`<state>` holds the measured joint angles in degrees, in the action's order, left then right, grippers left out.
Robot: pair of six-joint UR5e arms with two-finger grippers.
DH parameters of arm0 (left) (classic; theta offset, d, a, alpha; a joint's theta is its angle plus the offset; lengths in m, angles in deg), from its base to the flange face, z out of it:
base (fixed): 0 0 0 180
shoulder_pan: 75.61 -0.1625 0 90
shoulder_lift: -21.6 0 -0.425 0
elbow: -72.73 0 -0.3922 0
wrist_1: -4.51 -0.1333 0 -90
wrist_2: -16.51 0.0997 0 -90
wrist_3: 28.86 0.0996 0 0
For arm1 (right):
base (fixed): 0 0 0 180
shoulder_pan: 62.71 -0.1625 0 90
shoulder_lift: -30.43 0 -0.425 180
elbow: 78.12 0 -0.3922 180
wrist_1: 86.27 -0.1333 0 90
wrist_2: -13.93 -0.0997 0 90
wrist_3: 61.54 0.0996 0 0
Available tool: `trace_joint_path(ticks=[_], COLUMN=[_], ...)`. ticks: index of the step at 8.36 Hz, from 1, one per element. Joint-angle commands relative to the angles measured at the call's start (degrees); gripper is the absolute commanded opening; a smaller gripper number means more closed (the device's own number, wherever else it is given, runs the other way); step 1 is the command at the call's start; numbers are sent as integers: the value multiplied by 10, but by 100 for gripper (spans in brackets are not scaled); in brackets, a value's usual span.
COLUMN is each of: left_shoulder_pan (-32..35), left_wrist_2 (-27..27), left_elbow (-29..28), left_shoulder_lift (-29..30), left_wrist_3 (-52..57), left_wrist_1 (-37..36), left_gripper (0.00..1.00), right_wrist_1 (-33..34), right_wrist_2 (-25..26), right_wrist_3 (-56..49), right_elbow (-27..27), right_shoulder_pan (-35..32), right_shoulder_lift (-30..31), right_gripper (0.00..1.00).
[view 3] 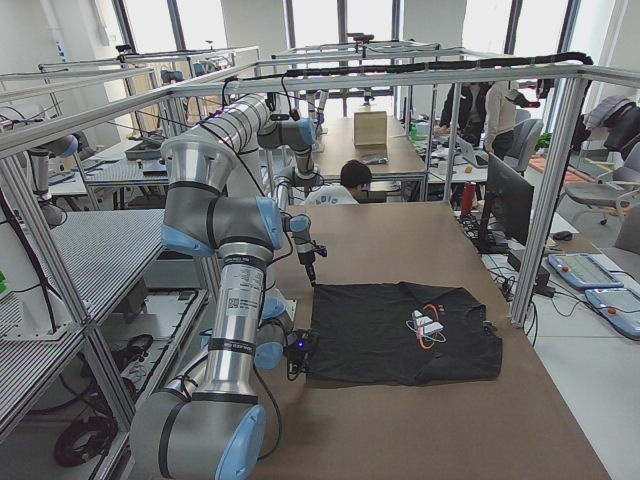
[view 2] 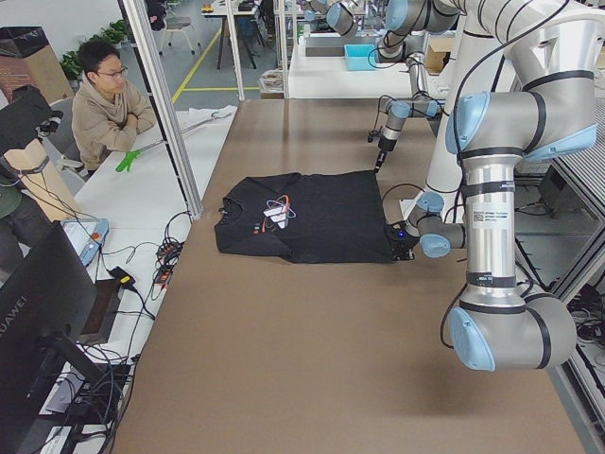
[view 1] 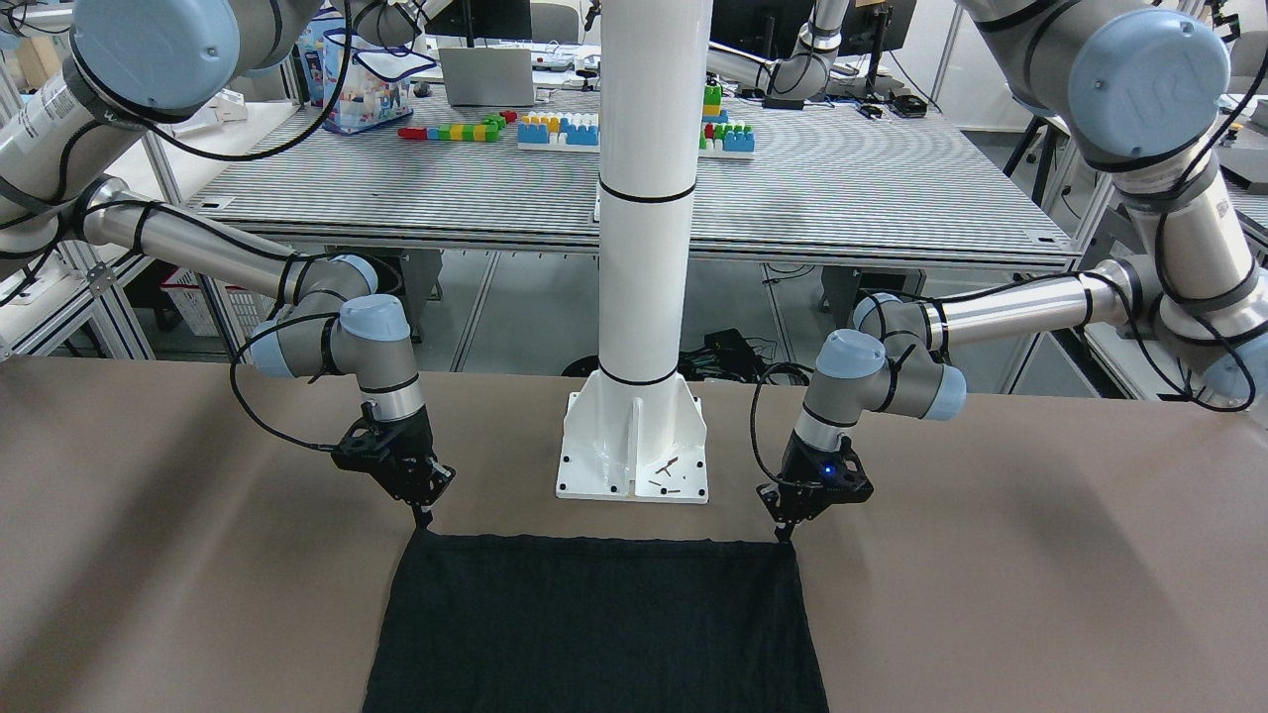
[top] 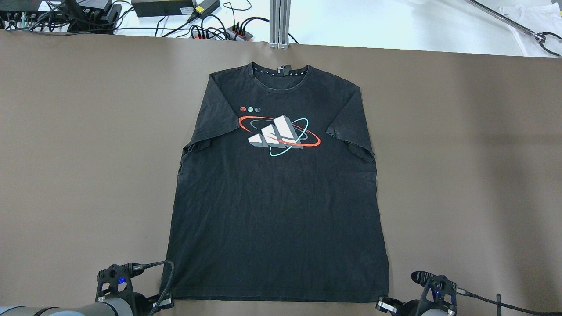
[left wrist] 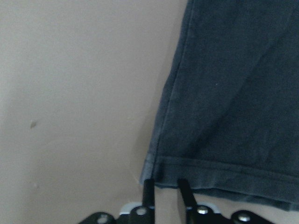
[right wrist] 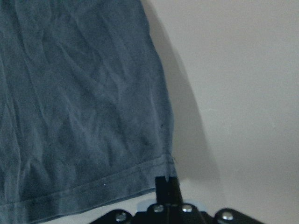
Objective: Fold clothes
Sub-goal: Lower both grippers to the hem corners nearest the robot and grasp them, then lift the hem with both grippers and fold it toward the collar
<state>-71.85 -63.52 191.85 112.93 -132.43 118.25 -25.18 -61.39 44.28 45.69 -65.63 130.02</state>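
The left gripper (left wrist: 166, 186) sits at one near corner of the shirt (top: 276, 197), right on the hem (left wrist: 224, 170). Its fingers are only a little apart, with a bit of hem between them. The right gripper (right wrist: 167, 179) is at the other near corner. Its fingers look pressed together on the very tip of the cloth. I think it is pinching the cloth, but only just.

That is the first worry. A tiny pinch can slip. Then one corner would drop while the other goes up, and the fold would come out crooked. The left one might also grab just the top layer, or close on nothing.

Farther out, the shirt lies flat and face up on the table (top: 88, 153). If the arms do not move together, it could bunch or twist.

At the far end, the sleeves (top: 215, 109) and the collar (top: 281, 72) are held by nothing. A hard pull could drag the whole shirt toward the robot.
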Motion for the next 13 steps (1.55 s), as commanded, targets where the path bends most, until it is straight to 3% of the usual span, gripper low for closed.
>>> trace_joint_path(ticks=[1,2,3,4,6,9,13], left_shoulder_pan=[-1,-1,2,4,13,27,25], left_wrist_2=[1,0,-1,-2,-5,-14,-38], left_elbow=[-13,-13,-8,-7,-6,57,155], left_shoulder_lift=[4,4,4,4,3,-23,-85], left_wrist_3=[1,1,3,3,8,12,11], left_wrist_1=[0,0,0,0,0,-2,0], left_gripper=[65,57,22,0,0,0,0], right_wrist_1=[0,0,0,0,0,2,132], right_wrist_2=[0,0,0,0,0,-1,-48], right_wrist_3=[0,0,0,0,0,1,31], right_elbow=[-1,-1,-1,-1,0,35,143], right_shoulder_pan=[0,0,0,-1,-1,-1,1], right_shoulder_lift=[0,0,0,0,0,5,9], right_gripper=[0,0,0,0,0,0,0])
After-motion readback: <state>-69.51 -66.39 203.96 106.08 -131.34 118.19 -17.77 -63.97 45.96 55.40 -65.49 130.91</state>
